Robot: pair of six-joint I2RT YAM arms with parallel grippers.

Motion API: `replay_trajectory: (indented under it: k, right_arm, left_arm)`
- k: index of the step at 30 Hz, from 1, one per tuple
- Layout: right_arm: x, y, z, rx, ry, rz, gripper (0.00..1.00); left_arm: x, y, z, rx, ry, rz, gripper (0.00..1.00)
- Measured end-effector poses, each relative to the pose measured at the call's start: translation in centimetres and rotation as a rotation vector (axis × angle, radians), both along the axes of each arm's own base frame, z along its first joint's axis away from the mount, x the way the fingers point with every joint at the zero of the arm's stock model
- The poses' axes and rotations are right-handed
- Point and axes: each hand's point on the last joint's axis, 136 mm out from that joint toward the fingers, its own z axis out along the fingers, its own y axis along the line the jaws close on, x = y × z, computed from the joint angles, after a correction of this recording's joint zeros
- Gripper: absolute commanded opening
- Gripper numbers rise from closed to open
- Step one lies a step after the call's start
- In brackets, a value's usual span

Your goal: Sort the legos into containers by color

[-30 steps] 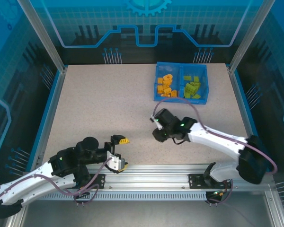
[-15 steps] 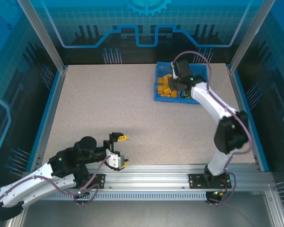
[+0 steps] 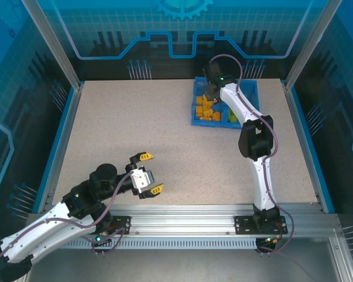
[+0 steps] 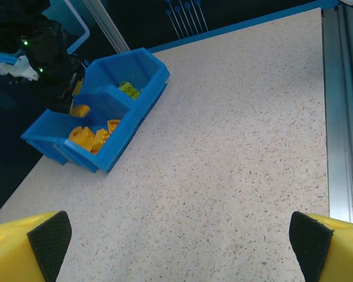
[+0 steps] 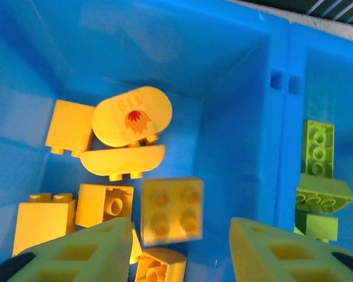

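Two snags threaten at the right gripper (image 5: 181,235). Hanging above the blue tray (image 3: 195,122), it could clip the middle wall (image 5: 282,135) or nudge a brick over it if it dips. Its jaws stand partly apart and grip nothing; an orange brick (image 5: 172,210) drops free from the gap toward the orange legos (image 5: 129,117). Lime-green legos (image 5: 317,147) lie at the frame's right. In the top view's lower left, the left gripper (image 3: 146,173) gapes wide, empty.
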Motion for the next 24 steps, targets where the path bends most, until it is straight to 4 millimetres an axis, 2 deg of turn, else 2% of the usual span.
replay_trajectory:
  k: [5,8,11,13,15,18,20,22,24]
  right_arm:
    - [-0.8,-0.4,0.4,-0.015,0.024,-0.005,0.52]
    - [-1.9,-0.2,1.7,0.008,0.021,0.008,0.53]
    - [-4.9,-0.2,4.0,0.057,0.004,0.029,0.57]
    - [-8.1,-0.5,6.3,0.104,-0.032,0.039,0.63]
    - [-11.4,-1.3,8.9,0.147,-0.099,0.043,0.70]
    - [-16.7,-3.2,11.8,0.196,-0.225,0.038,0.78]
    - [-19.6,-4.7,12.4,0.215,-0.311,0.028,0.83]
    - [-22.0,-6.5,10.9,0.215,-0.372,0.001,0.86]
    - [-23.6,-8.3,7.9,0.187,-0.393,-0.036,0.87]
  left_arm:
    - [0.6,0.2,-0.2,-0.019,0.050,0.037,0.99]
    - [1.7,0.6,0.6,-0.054,0.131,0.122,0.99]
    - [3.7,1.1,3.3,-0.129,0.210,0.266,0.99]
    - [5.5,1.9,5.6,-0.210,0.248,0.400,0.99]
    - [7.2,3.2,6.6,-0.274,0.266,0.538,0.99]
    - [9.0,5.5,5.3,-0.300,0.266,0.716,0.99]
    - [10.3,7.3,3.4,-0.294,0.253,0.829,0.99]
    - [11.5,9.6,0.8,-0.266,0.242,0.944,0.99]
    - [12.4,12.0,-1.9,-0.238,0.240,1.051,0.99]
